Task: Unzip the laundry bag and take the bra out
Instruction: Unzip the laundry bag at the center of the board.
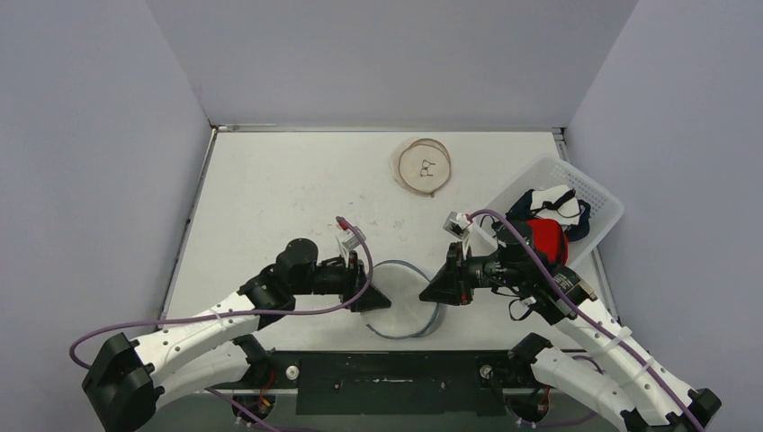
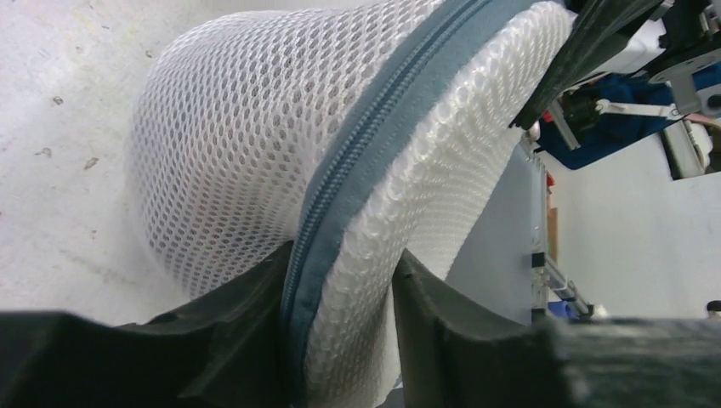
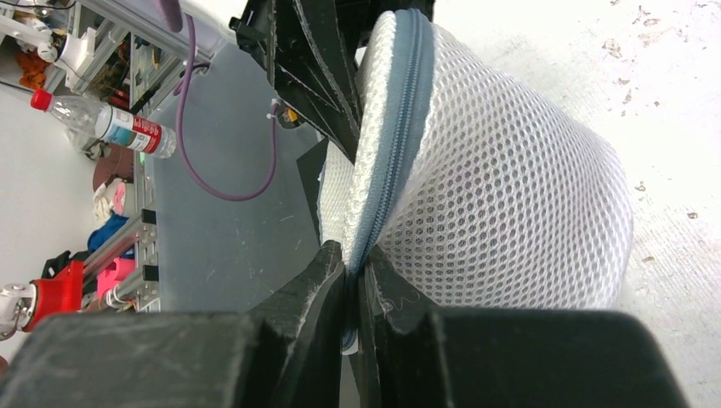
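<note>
- A white mesh laundry bag (image 1: 405, 306) has its round face upward at the near side of the table (image 1: 288, 198), held between the two grippers.
- The left gripper (image 2: 342, 255) has a finger on each side of the bag's rim. The mesh fills the gap and touches both fingers.
- The right gripper (image 3: 353, 255) has its fingers pressed almost together, pinching the grey-blue zipper (image 2: 374, 136) tape on the opposite rim.
- The visible length of zipper is closed. The contents cannot be made out through the mesh.
- A white basket (image 1: 607, 202) holding clothes sits at the right, and a round beige item (image 1: 425, 166) lies farther back.
</note>
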You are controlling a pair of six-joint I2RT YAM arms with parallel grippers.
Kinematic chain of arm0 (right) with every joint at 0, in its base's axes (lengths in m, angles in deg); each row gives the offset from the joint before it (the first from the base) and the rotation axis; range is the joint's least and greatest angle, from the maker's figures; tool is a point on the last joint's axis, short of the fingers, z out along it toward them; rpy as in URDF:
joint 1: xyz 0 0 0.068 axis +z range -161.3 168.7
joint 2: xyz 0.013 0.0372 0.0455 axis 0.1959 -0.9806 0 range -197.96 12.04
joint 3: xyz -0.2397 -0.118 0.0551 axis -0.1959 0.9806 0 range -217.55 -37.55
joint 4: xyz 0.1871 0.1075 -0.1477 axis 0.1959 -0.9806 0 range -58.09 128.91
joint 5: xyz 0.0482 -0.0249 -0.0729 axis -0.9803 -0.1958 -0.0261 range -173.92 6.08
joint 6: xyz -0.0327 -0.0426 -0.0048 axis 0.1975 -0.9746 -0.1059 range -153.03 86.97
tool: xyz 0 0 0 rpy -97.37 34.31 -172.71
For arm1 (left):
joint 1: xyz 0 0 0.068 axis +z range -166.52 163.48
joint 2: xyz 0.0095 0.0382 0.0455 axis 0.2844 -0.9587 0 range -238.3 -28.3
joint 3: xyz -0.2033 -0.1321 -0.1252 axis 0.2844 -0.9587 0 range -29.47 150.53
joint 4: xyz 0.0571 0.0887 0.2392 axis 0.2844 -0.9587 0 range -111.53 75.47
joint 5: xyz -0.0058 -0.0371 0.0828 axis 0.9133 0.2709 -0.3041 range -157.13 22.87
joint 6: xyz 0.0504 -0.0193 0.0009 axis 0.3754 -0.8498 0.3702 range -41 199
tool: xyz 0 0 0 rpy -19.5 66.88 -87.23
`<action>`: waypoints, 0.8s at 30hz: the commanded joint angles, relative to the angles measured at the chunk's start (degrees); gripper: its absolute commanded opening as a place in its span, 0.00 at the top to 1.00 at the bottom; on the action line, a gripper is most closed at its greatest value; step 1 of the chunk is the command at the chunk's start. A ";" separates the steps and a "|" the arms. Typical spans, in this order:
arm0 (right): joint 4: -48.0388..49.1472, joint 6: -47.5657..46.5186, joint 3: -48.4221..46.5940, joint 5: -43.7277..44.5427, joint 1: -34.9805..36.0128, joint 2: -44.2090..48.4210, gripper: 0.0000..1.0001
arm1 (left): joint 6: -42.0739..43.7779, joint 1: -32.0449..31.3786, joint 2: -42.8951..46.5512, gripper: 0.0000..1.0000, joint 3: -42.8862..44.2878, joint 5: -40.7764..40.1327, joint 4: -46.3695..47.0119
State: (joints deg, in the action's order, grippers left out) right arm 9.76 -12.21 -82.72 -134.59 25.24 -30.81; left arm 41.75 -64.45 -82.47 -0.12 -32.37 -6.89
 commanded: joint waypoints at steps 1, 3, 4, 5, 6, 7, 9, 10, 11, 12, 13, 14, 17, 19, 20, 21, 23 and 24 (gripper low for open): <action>4.71 -0.64 -1.52 1.14 0.46 0.53 0.95 | -3.84 -0.12 3.42 0.67 -1.43 -1.39 8.60; 3.30 -0.85 -2.20 5.19 0.44 0.12 0.87 | -6.10 -0.13 5.70 0.81 -2.89 -4.59 9.83; 2.92 -0.76 -2.40 7.08 0.51 -0.08 0.70 | -7.56 -0.15 6.85 0.90 -3.87 -6.46 10.73; 2.88 -0.39 -2.51 9.89 0.54 -0.14 0.48 | -9.37 -0.15 7.98 0.98 -4.77 -8.56 11.62; 3.36 0.42 -2.24 12.43 0.48 0.10 0.36 | -11.47 -0.29 8.89 1.00 -5.85 -10.80 12.90; 4.18 1.47 -1.76 15.41 0.50 0.59 0.27 | -13.63 -0.41 9.95 1.00 -6.94 -13.15 14.33; 5.90 3.27 -0.35 20.72 0.58 1.63 0.17 | -18.11 -1.46 11.59 1.00 -9.59 -18.54 17.96; 7.09 4.29 0.70 23.42 0.59 2.37 0.15 | -19.74 -2.26 12.22 1.00 -10.92 -21.56 19.61; 8.51 5.60 2.11 25.63 0.59 3.48 0.13 | -21.37 -3.36 13.14 1.00 -12.05 -25.17 20.62; 10.57 6.95 3.64 27.33 0.60 4.48 0.12 | -22.80 -4.75 13.94 1.00 -13.84 -29.51 21.88; 12.11 8.50 5.14 29.46 0.62 5.50 0.12 | -24.25 -6.15 14.65 1.00 -15.15 -33.38 22.84; 14.11 10.50 6.92 31.04 0.62 6.64 0.11 | -26.24 -7.51 15.45 1.00 -16.56 -39.16 22.94; 21.22 16.77 13.17 34.13 0.81 10.83 0.13 | -34.74 -12.24 16.88 1.00 -21.62 -57.05 25.28; 26.69 20.47 17.11 35.01 1.41 13.47 0.17 | -39.77 -15.20 16.81 1.00 -24.37 -67.18 27.22; 28.40 22.20 18.80 35.60 2.08 14.70 0.18 | -41.74 -16.68 16.44 1.00 -24.87 -71.86 27.36; 29.46 22.88 20.04 36.62 3.16 15.28 0.20 | -43.23 -18.07 15.83 1.00 -24.75 -75.67 26.74; 30.69 22.90 21.24 39.65 6.39 15.03 0.22 | -44.70 -20.76 13.66 1.00 -23.37 -82.35 24.99; 30.68 22.38 21.38 41.12 8.57 13.98 0.22 | -45.30 -21.86 12.48 1.00 -22.30 -84.80 23.92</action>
State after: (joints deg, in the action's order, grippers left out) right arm 30.75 6.31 -62.24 -100.63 28.34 -16.14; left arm 4.26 -82.39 -67.69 -25.91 -96.21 11.86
